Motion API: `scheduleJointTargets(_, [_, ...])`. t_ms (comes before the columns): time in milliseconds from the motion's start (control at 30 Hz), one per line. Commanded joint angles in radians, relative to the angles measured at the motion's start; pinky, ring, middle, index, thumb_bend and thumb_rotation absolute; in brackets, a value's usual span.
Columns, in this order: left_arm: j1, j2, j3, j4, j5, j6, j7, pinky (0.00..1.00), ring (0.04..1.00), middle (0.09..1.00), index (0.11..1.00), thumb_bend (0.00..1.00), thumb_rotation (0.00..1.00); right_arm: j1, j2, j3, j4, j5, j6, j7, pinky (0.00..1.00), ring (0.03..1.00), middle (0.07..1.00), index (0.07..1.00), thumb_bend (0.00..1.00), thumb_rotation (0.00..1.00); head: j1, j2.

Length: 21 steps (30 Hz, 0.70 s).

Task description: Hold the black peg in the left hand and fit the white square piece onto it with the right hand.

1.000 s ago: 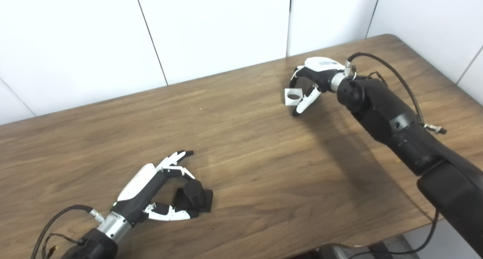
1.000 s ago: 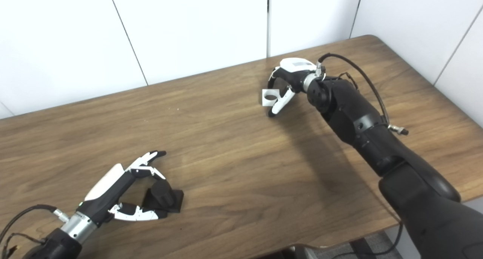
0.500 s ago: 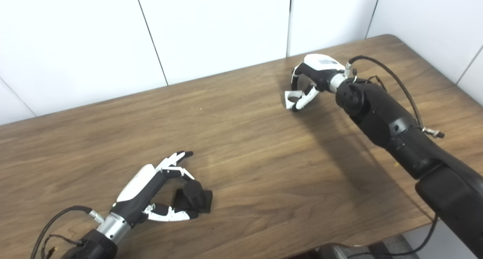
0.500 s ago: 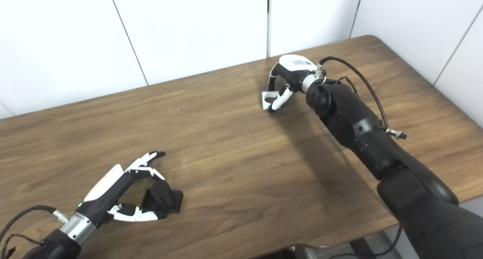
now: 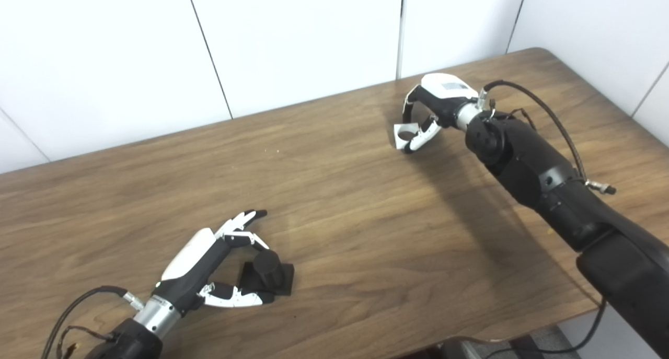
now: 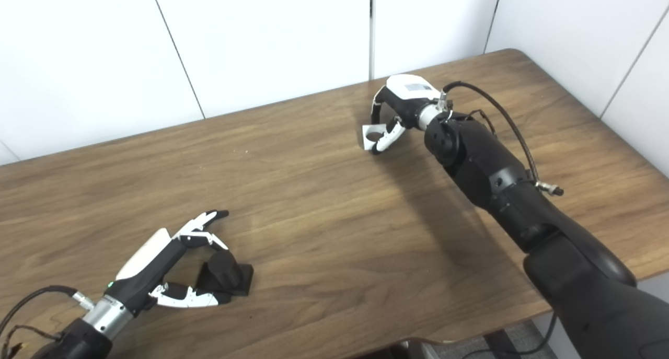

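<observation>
- Since a second ago the right hand (image 5: 429, 112) has curled in on the white square piece (image 5: 403, 134); fingers that were spread around it now pinch it, thumb under, and the hand sits slightly further back on the table (image 5: 366, 207). Left side unchanged.
- Right hand: closed on the white piece at the far right of the table; piece looks tilted, its round hole facing the camera. Can't tell if it's clear of the wood yet.
- Left hand (image 5: 209, 259): partly open, fingers arched over and thumb low beside the black peg (image 5: 267, 275), which stands upright on its square base at the near left. Fingers bracket it but no firm grasp visible — likely staged there to steady the peg for the mating.
- Peg and white piece are well apart.
- Judgement: pick-up of the white piece is the current step; left grasp and the fit are not yet done.
- Hole facing up means the piece probably needs little re-orienting before it drops onto the peg.
</observation>
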Motion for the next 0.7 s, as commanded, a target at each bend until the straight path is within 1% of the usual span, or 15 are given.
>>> scheduleJointTargets(0, [0.01,0.033,-0.004,0.009,0.03,-0.007,-0.018,1.0,1.0,0.97,0.489,0.52,0.06,0.005,-0.02,0.0,0.001,-0.017,-0.006,-0.007,0.87,0.855,0.804,0.486,0.51,0.14,-0.002,0.001])
scheduleJointTargets(167, [0.006,0.033,-0.006,0.004,0.037,0.013,-0.029,1.0,1.0,0.973,0.489,0.52,0.06,0.012,-0.014,-0.016,-0.052,0.008,-0.027,-0.005,0.89,0.867,0.807,0.484,0.51,0.14,-0.003,0.002])
scheduleJointTargets(433, [0.003,0.031,-0.009,0.001,0.042,0.016,-0.029,1.0,1.0,0.973,0.489,0.52,0.06,0.01,-0.01,-0.024,-0.134,0.014,-0.082,-0.009,0.88,0.859,0.803,0.481,0.51,0.14,0.016,0.008])
scheduleJointTargets(533, [0.002,0.031,-0.011,0.004,0.045,0.008,-0.027,1.0,1.0,0.973,0.489,0.52,0.06,0.008,-0.004,-0.024,-0.171,0.014,-0.093,0.001,0.87,0.865,0.82,0.481,0.51,0.14,0.021,0.009])
scheduleJointTargets(667, [0.0,0.031,-0.012,0.002,0.043,0.015,-0.032,1.0,1.0,0.976,0.489,0.52,0.06,0.006,-0.001,-0.024,-0.208,0.007,-0.095,0.024,0.86,0.866,0.826,0.482,0.51,0.14,0.035,0.014])
